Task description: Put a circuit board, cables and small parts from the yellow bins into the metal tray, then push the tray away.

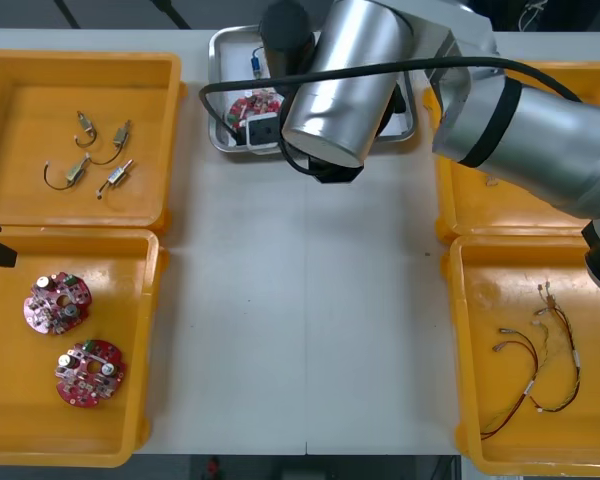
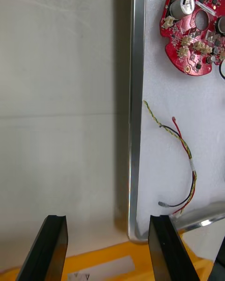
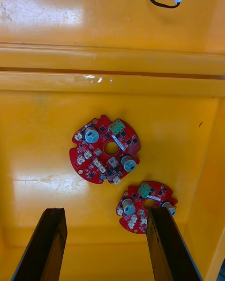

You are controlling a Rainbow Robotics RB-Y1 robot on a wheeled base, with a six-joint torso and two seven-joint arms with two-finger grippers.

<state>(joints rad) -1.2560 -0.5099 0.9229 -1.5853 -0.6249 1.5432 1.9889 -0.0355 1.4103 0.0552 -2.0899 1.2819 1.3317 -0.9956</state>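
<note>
While the right arm slants in from the right edge of the surface point(image 1: 300, 300) to its far edge, the right gripper point(image 2: 107, 220) is spread wide and holds nothing, its black fingers straddling the metal tray's point(image 2: 136, 98) shiny rim near one corner. One finger is over the bare surface and the other over the tray's white floor. Just beyond that finger a thin red and yellow cable point(image 2: 180, 168) lies in a loose curve. Farther along the same rim rests a round red circuit board point(image 2: 194, 28), studded with a silver can and a green connector. The arm's thick silver forearm crosses the far-right corner and covers much of the tray. The left gripper point(image 3: 105, 211) sits at the left edge over the near-left yellow bin point(image 1: 10, 400), fingers apart and empty. A second board point(image 3: 105, 150) and a third board point(image 3: 146, 207) lie flat on the glossy floor just past its fingertips. The far-left yellow bin point(image 1: 20, 120) holds small metal parts point(image 1: 77, 170) with hooked black wires. Spare cables point(image 1: 555, 350) sprawl in the near-right yellow bin point(image 1: 500, 290).
</note>
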